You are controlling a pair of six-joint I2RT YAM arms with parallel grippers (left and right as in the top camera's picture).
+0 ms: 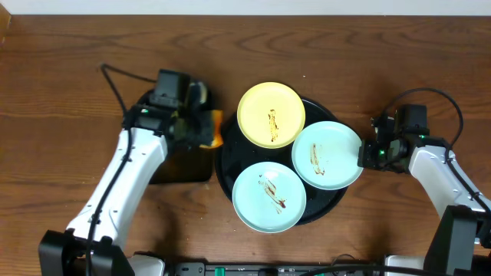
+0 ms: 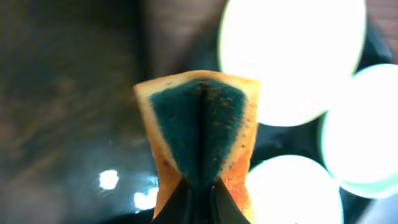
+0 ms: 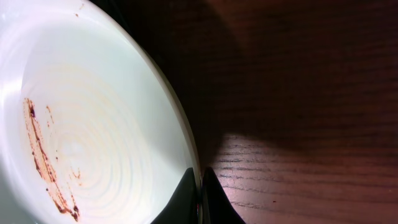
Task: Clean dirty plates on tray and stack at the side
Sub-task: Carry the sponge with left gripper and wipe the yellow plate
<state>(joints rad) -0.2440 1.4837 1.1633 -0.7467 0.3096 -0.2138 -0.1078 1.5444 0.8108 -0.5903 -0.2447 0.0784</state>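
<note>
Three streaked plates lie on the round black tray (image 1: pixel 227 175): a pale yellow plate (image 1: pixel 270 114) at the back, a mint plate (image 1: pixel 268 196) at the front, and a mint plate (image 1: pixel 326 154) at the right. My right gripper (image 1: pixel 365 154) is shut on the right mint plate's rim (image 3: pixel 186 140); brown streaks show in the right wrist view. My left gripper (image 1: pixel 201 123) is shut on a folded orange-and-green sponge (image 2: pixel 202 134), held at the tray's left edge over the small tray.
A smaller rectangular black tray (image 1: pixel 180 165) lies left of the round tray, under my left arm. Dark wood tabletop (image 1: pixel 399 69) surrounds everything. Cables run by both arms.
</note>
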